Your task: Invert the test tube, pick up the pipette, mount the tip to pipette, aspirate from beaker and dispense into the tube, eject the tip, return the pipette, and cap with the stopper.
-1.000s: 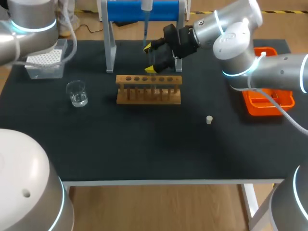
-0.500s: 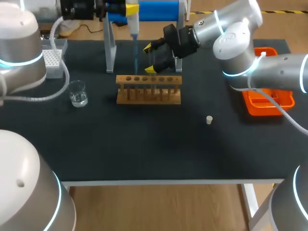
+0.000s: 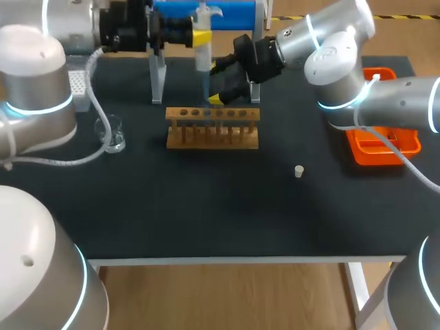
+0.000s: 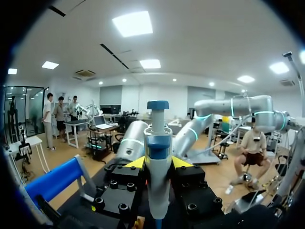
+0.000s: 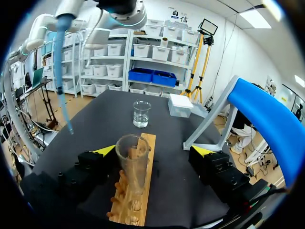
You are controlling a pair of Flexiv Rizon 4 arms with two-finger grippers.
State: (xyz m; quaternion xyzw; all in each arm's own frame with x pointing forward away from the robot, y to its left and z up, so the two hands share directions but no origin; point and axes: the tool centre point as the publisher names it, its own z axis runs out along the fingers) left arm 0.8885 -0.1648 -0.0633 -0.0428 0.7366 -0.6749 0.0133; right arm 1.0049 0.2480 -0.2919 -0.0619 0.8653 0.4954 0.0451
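A rack [image 3: 212, 130] was set towards the back of the table [image 3: 206, 206], near its middle, with a stand [image 3: 158, 75] behind it. A beaker [image 3: 110, 135] was placed to the rack's left, and a tip box [image 3: 81, 82] farther back and left. A stopper [image 3: 299, 171] was laid to the rack's front right, and a tray [image 3: 364, 152] near the right edge. A test tube [image 5: 131, 162] was stood in the rack. A pipette [image 3: 203, 51] was held upright before the stand.
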